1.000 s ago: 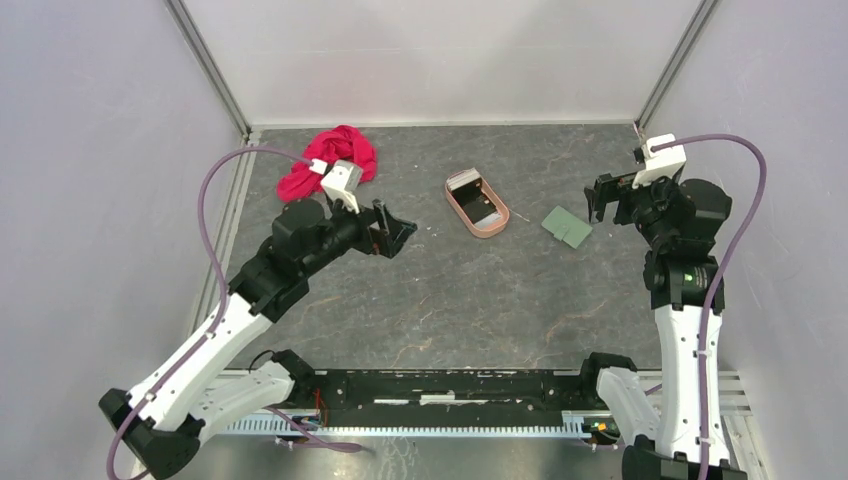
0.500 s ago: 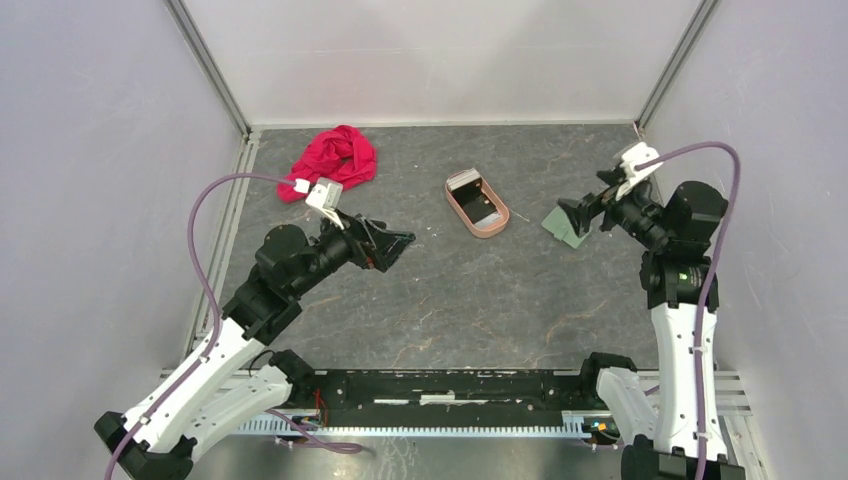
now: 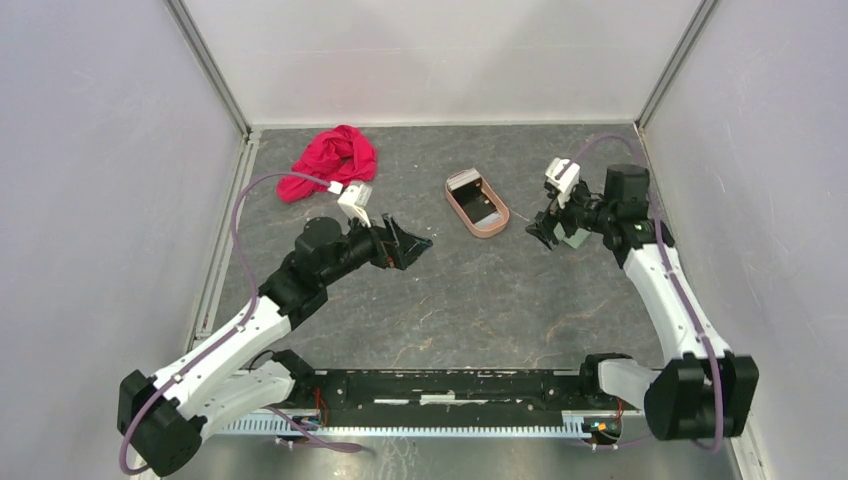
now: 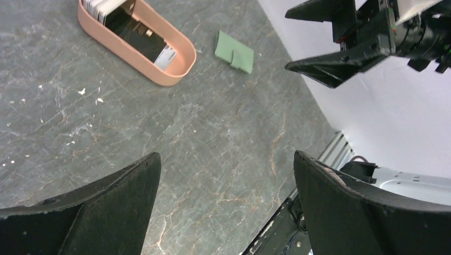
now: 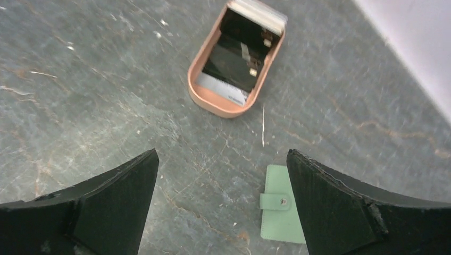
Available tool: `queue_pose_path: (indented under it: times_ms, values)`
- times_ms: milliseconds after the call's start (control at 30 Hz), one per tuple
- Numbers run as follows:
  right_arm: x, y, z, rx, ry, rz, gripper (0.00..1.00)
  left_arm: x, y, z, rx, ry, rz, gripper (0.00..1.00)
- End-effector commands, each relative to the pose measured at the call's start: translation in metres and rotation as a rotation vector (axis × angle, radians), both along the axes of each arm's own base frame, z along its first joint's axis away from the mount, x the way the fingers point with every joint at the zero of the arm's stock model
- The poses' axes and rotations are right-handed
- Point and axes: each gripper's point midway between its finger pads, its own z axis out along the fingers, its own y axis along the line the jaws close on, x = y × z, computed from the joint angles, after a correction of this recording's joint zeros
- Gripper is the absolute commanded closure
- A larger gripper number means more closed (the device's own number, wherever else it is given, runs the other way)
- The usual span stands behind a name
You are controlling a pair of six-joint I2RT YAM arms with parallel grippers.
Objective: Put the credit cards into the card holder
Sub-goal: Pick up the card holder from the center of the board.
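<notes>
On the grey stone-look table both claws are spread wide and empty. The left gripper hangs off to the left of the pinkish-tan oval tray, and the right gripper is poised over the closed sage-green card holder, which lies flat near the tray's right side. The credit cards lie stacked inside the tray; being thin, stiff, light and slick, they probably need pinching by a raised edge, while the soft, snapped-shut holder looks best held by one flap.
</notes>
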Motion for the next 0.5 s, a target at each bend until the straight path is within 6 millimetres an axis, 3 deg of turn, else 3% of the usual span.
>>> queue_pose_path:
  times_ms: [0, 167, 233, 467]
  values:
    - [0.048, -0.03, -0.012, -0.087, 0.028, -0.234, 0.02, 0.008, -0.005, -0.005, -0.006, -0.018, -0.004, 0.0]
    - [0.081, -0.06, -0.057, -0.105, 0.229, -0.43, 0.1, 0.011, -0.005, -0.024, -0.008, 0.008, 0.012, 0.0]
    - [0.094, -0.082, -0.068, -0.07, 0.282, -0.531, 0.14, 0.012, -0.004, -0.03, 0.0, 0.014, 0.021, 0.0]
    - [0.105, -0.108, -0.124, -0.009, 0.51, -0.636, 0.45, 0.011, -0.004, -0.041, 0.009, 0.022, 0.016, 0.0]
